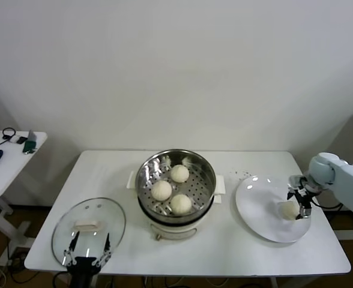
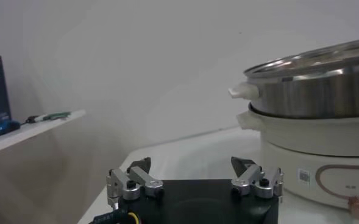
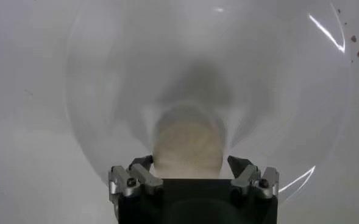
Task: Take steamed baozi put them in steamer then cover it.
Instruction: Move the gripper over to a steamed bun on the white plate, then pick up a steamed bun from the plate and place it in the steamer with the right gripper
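Note:
The steamer (image 1: 208, 180), a shiny steel pot on a white base, stands mid-table with three baozi on its tray (image 1: 179, 173) (image 1: 161, 190) (image 1: 181, 204). On the white plate (image 1: 257, 207) at the right lies one more baozi (image 1: 286, 210). My right gripper (image 1: 300, 206) is down over it, open, one finger on each side of the bun (image 3: 187, 143) without clamping it; in the right wrist view the gripper (image 3: 190, 163) straddles its near end. The cover (image 1: 88, 231), a glass lid with a white handle, lies flat at the front left. My left gripper (image 1: 89, 251) hangs open at its near edge.
In the left wrist view the left gripper (image 2: 191, 164) holds nothing, and the steamer (image 2: 313, 109) rises off to one side. A side table (image 1: 2, 162) with a mouse and small gadgets stands left of the main table. Crumbs dot the tabletop (image 3: 356, 45) beyond the plate (image 3: 106, 91).

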Controlling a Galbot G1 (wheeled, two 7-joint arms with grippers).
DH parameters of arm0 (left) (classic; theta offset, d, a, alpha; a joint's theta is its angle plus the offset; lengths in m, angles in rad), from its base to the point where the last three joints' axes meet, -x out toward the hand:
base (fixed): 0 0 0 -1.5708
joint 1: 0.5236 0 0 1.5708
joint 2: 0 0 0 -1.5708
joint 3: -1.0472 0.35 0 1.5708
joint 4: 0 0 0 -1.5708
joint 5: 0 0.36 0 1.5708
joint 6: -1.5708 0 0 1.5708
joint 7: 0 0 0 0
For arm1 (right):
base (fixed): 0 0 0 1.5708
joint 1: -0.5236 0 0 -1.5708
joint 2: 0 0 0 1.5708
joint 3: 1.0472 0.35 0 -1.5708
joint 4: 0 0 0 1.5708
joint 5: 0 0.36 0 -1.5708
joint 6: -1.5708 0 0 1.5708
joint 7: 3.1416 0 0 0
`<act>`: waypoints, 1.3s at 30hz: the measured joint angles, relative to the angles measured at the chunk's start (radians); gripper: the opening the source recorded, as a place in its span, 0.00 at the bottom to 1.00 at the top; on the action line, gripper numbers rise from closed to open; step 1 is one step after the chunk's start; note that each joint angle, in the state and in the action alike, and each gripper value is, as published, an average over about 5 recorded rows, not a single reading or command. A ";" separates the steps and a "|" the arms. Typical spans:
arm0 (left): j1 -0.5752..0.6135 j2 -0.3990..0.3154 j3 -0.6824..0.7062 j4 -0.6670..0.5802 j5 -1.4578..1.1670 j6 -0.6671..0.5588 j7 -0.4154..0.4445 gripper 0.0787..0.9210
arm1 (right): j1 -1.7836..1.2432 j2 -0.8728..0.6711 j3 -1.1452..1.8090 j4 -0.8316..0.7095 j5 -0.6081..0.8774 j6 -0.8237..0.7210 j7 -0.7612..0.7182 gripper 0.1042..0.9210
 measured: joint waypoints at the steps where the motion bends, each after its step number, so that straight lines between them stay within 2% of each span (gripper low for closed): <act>1: 0.000 0.000 0.000 0.000 0.000 0.000 0.000 0.88 | 0.001 0.001 -0.001 -0.001 0.000 0.000 -0.002 0.88; 11: -0.004 -0.001 0.000 0.001 -0.001 0.000 -0.010 0.88 | 0.014 0.006 -0.017 -0.005 0.006 -0.002 -0.016 0.72; 22: 0.000 -0.001 -0.003 -0.006 -0.005 0.000 -0.014 0.88 | 0.061 0.001 -0.062 0.012 0.079 -0.027 -0.008 0.68; 29: 0.006 -0.004 0.002 -0.021 -0.008 -0.004 -0.015 0.88 | 0.207 0.023 -0.193 0.043 0.269 -0.084 0.020 0.68; 39: 0.027 -0.001 0.022 -0.039 -0.018 -0.016 -0.021 0.88 | 0.563 0.143 -0.494 0.107 0.670 -0.158 0.062 0.68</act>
